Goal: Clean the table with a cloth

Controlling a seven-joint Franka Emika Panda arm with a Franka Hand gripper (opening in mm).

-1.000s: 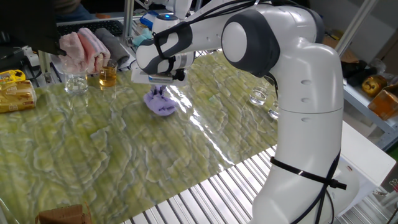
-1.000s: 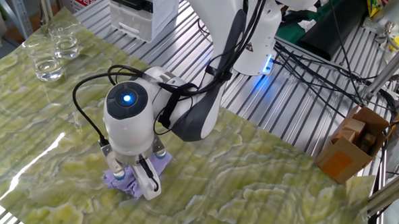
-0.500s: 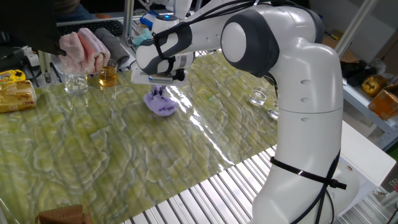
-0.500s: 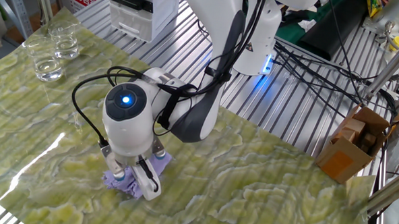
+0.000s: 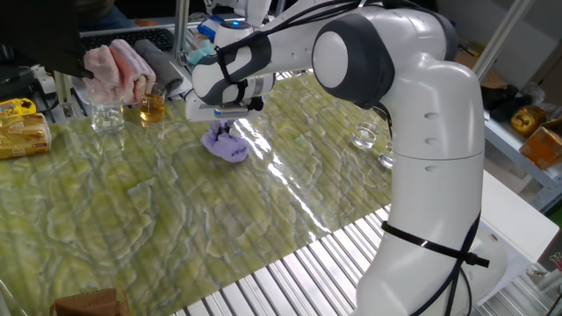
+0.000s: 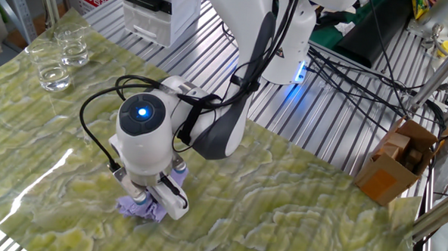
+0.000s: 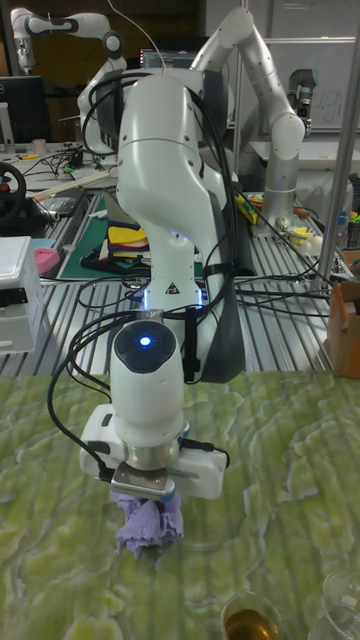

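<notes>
The lavender cloth (image 5: pixel 226 146) lies bunched on the olive-green marbled table (image 5: pixel 176 219), left of the middle and toward the far side. My gripper (image 5: pixel 226 129) points straight down over it, shut on the cloth's top. In the other fixed view the cloth (image 6: pixel 138 208) pokes out beneath the gripper (image 6: pixel 149 204), and the hand hides most of it. In the tall fixed view the cloth (image 7: pixel 147 524) hangs crumpled below the gripper (image 7: pixel 148 497) and touches the table (image 7: pixel 260 470).
Pink folded towels (image 5: pixel 118 67), an empty glass (image 5: pixel 107 117) and a glass of amber liquid (image 5: pixel 152 107) stand at the far left. Yellow boxes (image 5: pixel 22 132) sit at the left edge. Clear glasses (image 5: pixel 364 137) stand by the robot's base. Metal slats (image 5: pixel 299 272) edge the table.
The gripper has stayed in place with the cloth in it. The cloth looks more bunched up under the fingers.
</notes>
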